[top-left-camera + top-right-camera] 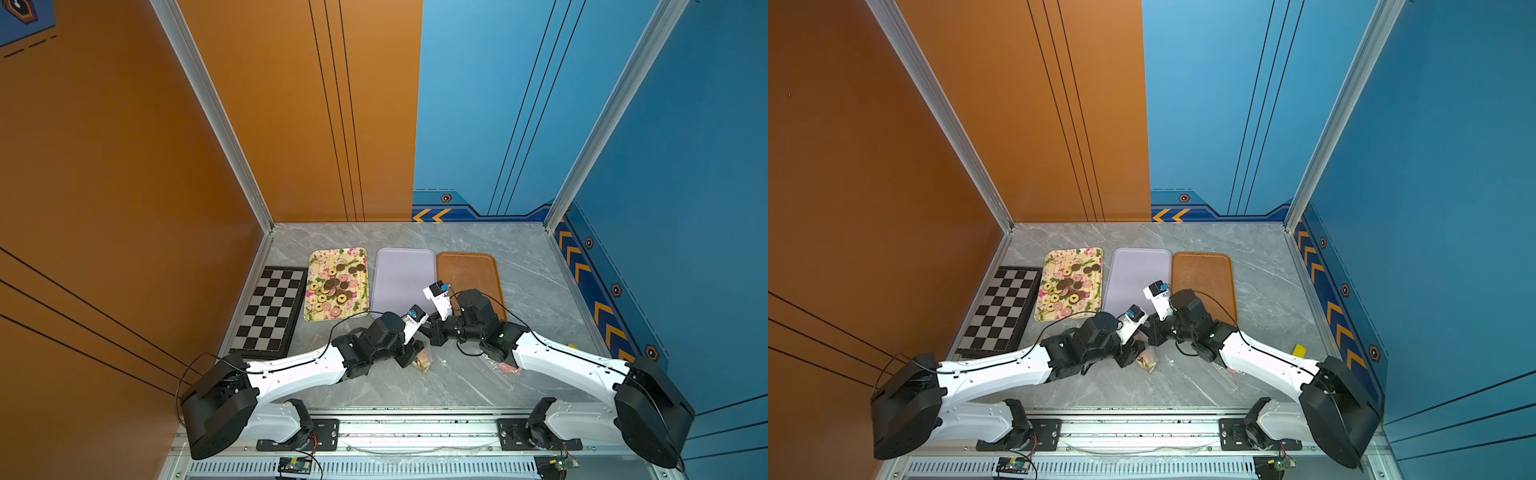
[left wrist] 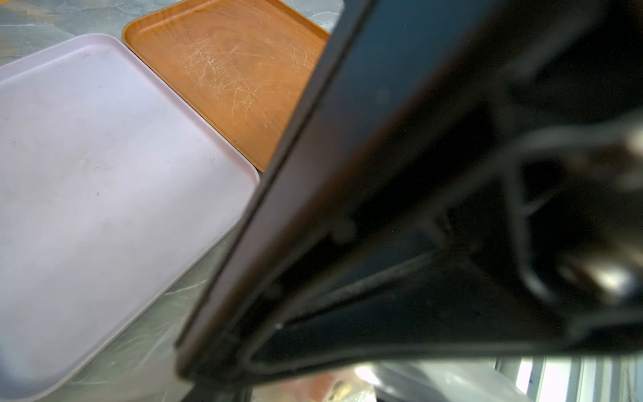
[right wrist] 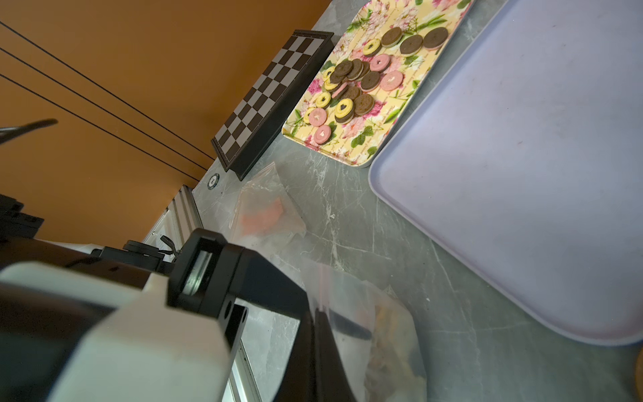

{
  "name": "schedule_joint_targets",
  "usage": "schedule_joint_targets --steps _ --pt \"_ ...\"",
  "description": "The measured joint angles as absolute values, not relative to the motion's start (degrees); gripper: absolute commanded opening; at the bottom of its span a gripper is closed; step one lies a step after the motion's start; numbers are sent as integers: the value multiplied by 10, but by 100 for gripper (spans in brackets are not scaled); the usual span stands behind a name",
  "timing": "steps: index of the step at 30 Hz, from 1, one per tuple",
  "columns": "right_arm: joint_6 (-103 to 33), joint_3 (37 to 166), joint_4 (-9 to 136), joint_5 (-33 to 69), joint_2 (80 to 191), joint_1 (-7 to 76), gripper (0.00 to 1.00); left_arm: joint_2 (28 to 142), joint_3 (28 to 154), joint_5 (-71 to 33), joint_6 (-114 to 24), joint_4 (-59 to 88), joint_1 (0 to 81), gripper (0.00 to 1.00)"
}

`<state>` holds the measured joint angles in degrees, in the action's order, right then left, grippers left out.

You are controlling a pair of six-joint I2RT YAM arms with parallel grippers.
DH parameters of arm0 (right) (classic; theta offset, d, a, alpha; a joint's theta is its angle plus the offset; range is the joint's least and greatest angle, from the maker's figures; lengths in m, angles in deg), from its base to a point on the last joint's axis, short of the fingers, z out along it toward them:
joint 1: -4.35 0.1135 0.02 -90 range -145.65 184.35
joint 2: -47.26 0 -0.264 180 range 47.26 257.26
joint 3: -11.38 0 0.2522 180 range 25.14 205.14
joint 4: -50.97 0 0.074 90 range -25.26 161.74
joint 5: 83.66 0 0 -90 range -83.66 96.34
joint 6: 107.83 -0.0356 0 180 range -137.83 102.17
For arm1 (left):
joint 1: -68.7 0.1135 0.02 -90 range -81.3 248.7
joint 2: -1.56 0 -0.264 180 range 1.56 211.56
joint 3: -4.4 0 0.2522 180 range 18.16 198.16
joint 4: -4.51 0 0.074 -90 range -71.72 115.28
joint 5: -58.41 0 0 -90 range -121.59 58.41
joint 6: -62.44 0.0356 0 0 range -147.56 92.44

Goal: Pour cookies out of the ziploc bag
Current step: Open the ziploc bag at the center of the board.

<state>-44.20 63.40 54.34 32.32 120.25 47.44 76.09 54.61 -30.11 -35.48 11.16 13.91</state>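
A clear ziploc bag with cream cookies inside hangs low over the grey table between my two arms. My right gripper is shut on the bag's pink zip edge. My left gripper is right against the bag; one dark finger shows through the film, and it is half open and closing. The right arm's black body fills most of the left wrist view; a bit of bag shows below it. Several brown, pink and yellow cookies lie on the floral tray.
A lilac tray and a brown tray lie behind the arms. A chessboard is at the left. A bag with pink pieces lies under the right arm. A crumpled clear bag lies near the chessboard.
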Motion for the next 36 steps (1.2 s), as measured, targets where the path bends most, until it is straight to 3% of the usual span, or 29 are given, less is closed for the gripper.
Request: schedule_joint_targets --steps 4,9,14,36 --pt "-449 628 542 326 1203 474 0 778 548 -300 -355 100 140 50" --pt "-453 626 542 327 1203 474 0 794 561 -312 -355 97 139 29" --pt "-459 624 543 327 1203 470 0 807 566 -331 -359 101 138 0" --pt "-469 613 511 332 1198 460 0 760 531 -346 -350 97 101 0"
